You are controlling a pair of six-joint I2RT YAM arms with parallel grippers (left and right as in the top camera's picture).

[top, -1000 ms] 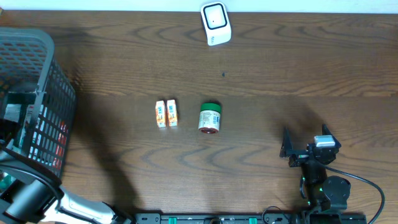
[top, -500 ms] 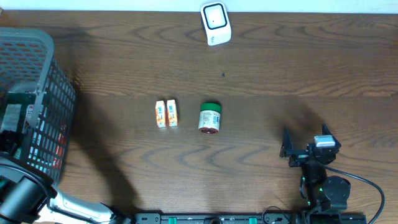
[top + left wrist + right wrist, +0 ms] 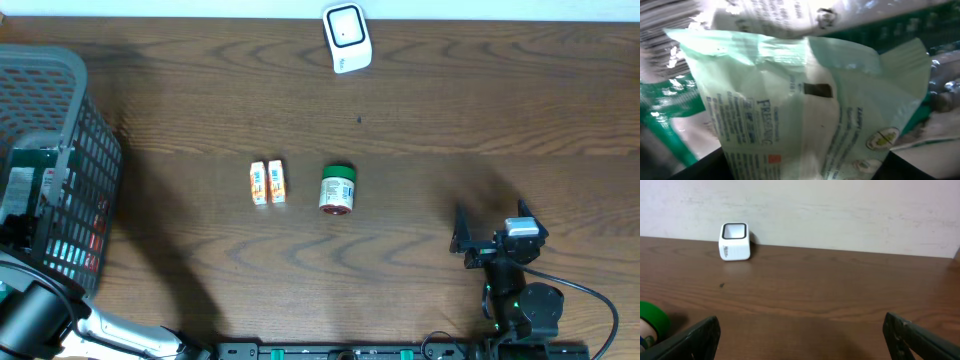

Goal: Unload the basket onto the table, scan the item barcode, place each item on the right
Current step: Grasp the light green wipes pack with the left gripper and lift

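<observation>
**Overhead**
- Basket (image 3: 70, 70): grey mesh, at the left edge of the table (image 3: 450, 120). It holds packaged goods. The left arm (image 3: 40, 320) reaches into it from the near-left corner, and its gripper cannot be picked out among the contents.
- Scanner (image 3: 346, 37): white, at the far edge, mid-table, well apart from the basket.
- 2 small boxes (image 3: 267, 183), side by side and touching. The green-lidded jar (image 3: 337, 190) lies near them on the right.
- Right gripper (image 3: 462, 238): near-right, over bare wood, well apart from every item.

**Left wrist**
- Pale green pouch (image 3: 805, 115): judged the item about to be gripped. It fills the view inside the basket, with a white packet (image 3: 770, 15) above it and green and white packaging behind.
- Its long axis runs from the punched seal at the top down toward the camera, slightly tilted.
- Left gripper (image 3: 800, 172): only the dark fingers (image 3: 705, 165) show, at the bottom corners. The pouch's lower end lies between them.
- Whether the jaws are actually pinching the pouch cannot be told.

**Right wrist**
- Right gripper (image 3: 800, 340): fingers (image 3: 690, 340) spread wide with nothing between them.
- The scanner (image 3: 735, 241) stands far ahead on the left, and the jar's lid (image 3: 651, 322) is at the left edge.

**Judgement**
- The left arm is the nearer to the pouch by far.
- The coming move turns on a firm hold, then a lift out of the basket and a carry rightward and away toward the scanner.
</observation>
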